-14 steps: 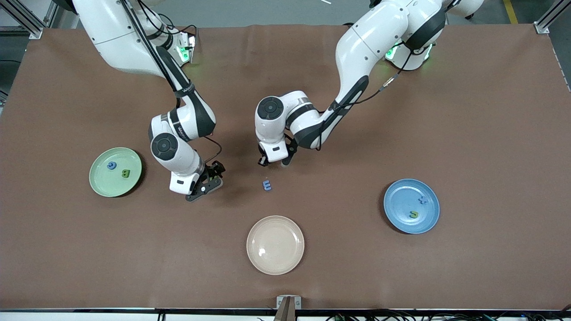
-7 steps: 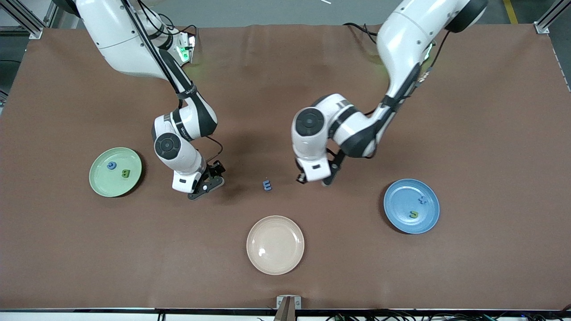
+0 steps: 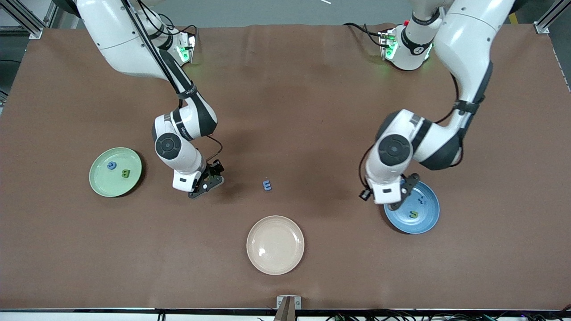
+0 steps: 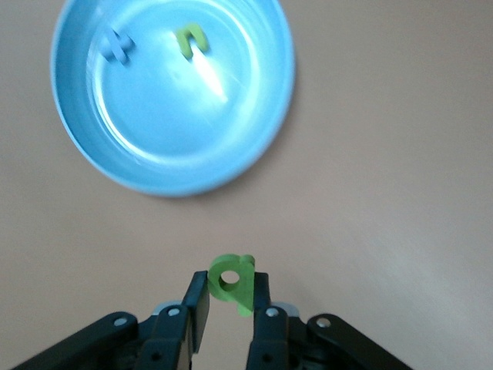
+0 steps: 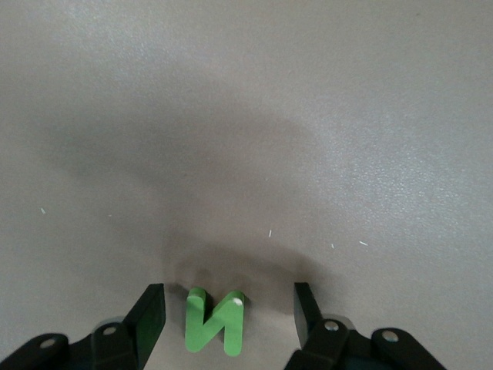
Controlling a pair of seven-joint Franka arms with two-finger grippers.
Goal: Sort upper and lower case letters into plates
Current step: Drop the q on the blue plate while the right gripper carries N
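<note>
My left gripper (image 3: 398,201) is shut on a small green letter with a round hole (image 4: 231,284) and holds it over the edge of the blue plate (image 3: 424,223) that is nearer the table's middle. In the left wrist view the blue plate (image 4: 169,116) holds a blue letter (image 4: 117,45) and a green letter (image 4: 189,38). My right gripper (image 3: 206,183) is open and low over the table, with its fingers on either side of a green N (image 5: 214,320) lying flat. A blue E (image 3: 267,184) lies mid-table. The pale green plate (image 3: 102,183) holds a blue letter (image 3: 111,165) and a green letter (image 3: 126,173).
A cream-beige plate (image 3: 275,244) with nothing in it lies nearer the front camera than the blue E. The brown table mat runs out to all edges.
My left arm has swung from the table's middle toward its own end and now hangs at the blue plate. My right arm has barely moved.
</note>
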